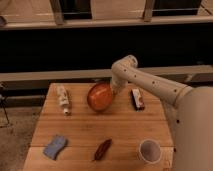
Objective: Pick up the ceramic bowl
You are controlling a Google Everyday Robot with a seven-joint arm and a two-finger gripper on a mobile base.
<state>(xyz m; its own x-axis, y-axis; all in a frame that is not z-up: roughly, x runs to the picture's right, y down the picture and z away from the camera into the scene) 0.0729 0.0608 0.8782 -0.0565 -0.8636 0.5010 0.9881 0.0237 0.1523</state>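
Note:
The ceramic bowl [99,97] is glossy orange-red and round. It is tilted steeply, with its inside facing the camera, and is lifted above the far middle of the wooden table [125,127]. My gripper [114,90] is at the bowl's right rim, at the end of the white arm that reaches in from the right. It is shut on the rim and holds the bowl up.
A white bottle [62,99] lies left of the bowl. A dark snack bar [136,98] lies to its right. Near the front edge are a blue sponge [55,146], a red-brown pod-shaped item [102,149] and a small white cup [149,150]. A dark railing runs behind the table.

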